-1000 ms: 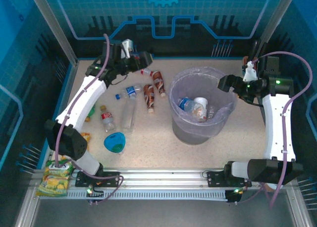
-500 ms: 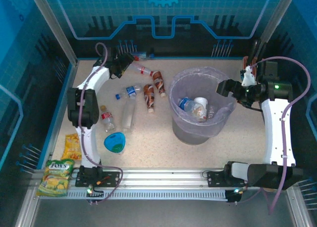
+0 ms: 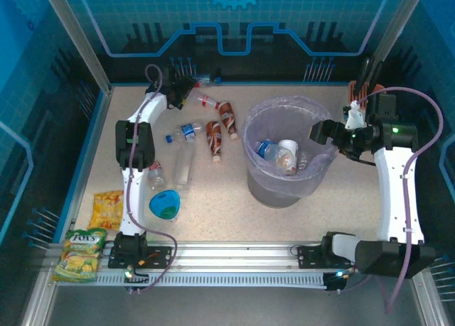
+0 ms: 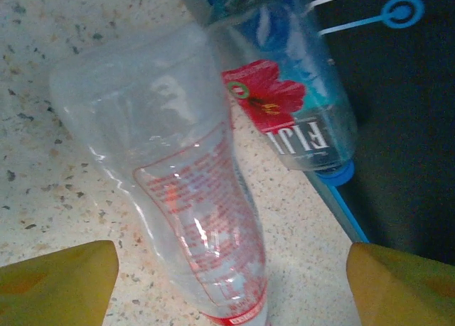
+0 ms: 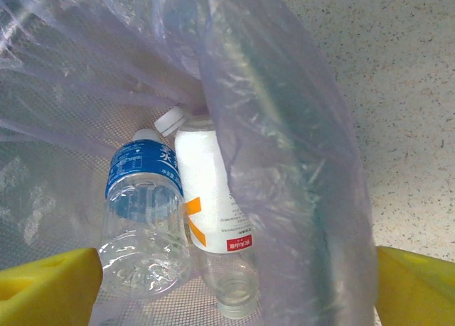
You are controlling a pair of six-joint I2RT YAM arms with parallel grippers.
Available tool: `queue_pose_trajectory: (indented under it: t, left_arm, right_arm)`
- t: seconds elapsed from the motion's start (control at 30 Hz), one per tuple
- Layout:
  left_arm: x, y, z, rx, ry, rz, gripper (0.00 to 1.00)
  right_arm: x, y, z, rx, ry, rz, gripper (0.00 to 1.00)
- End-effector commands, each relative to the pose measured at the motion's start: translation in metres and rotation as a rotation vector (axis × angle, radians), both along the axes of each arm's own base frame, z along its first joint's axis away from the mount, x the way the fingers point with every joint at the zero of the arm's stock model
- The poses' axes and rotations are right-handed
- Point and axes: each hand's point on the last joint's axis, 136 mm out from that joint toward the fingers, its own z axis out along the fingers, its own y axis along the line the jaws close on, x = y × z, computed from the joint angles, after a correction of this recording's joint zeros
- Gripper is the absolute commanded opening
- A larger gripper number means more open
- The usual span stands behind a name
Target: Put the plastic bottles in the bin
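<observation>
My left gripper (image 4: 231, 249) is spread astride the red-label bottle (image 4: 185, 170) by the table (image 3: 213, 198) far edge. Nxt: pinch it, haul 2 bin (image 3: 274, 187).

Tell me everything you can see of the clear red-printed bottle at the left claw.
The clear bottle is thin see-through plastic, seemingly empty, with red print along its body and a red band at its narrow end. It lies on its side on the speckled table, wide base toward the left claw, narrow end away from its open fingers, untouched. A blue-capped Fiji bottle lies alongside; contact unclear.
</observation>
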Motion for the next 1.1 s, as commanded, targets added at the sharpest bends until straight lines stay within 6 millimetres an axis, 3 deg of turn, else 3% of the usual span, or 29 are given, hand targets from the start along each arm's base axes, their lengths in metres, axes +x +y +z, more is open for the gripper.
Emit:
queue_pose_trajectory:
  t: [0.0, 0.2, 0.37, 0.5, 0.6, 0.73, 0.83, 1.07]
  left_arm:
    - [0.003, -0.001, -0.011, -0.040, 0.038, 0.036, 0.82]
    - [0.009, -0.007, -0.032, -0.077, 0.066, 0.044, 0.77]
    - [0.008, -0.007, -0.038, -0.076, 0.076, 0.044, 0.61]
    - [0.009, -0.007, -0.033, -0.078, 0.062, 0.043, 0.48]
    - [0.011, -0.008, -0.020, -0.079, 0.037, 0.036, 0.45]
    - [0.014, -0.008, 0.017, -0.082, -0.043, 0.027, 0.45]
    - [0.015, -0.007, 0.057, -0.092, -0.124, 0.011, 0.45]
    - [-0.011, -0.017, 0.181, -0.081, -0.358, -0.093, 0.46]
  right_arm:
    - [-0.004, 0.003, 0.000, 0.000, -0.003, 0.002, 0.95]
    - [-0.004, 0.005, -0.001, 0.012, 0.000, -0.002, 0.95]
    - [-0.005, 0.006, -0.002, 0.018, -0.001, -0.003, 0.94]
    - [-0.006, 0.006, -0.002, 0.014, -0.002, -0.004, 0.95]
    - [-0.006, 0.006, -0.003, 0.013, -0.002, -0.004, 0.94]
    - [-0.004, 0.008, -0.001, 0.030, -0.017, -0.004, 0.93]
    - [-0.002, 0.010, 0.001, 0.045, -0.028, -0.003, 0.93]
    - [0.010, 0.011, 0.011, 0.074, -0.087, -0.033, 0.92]
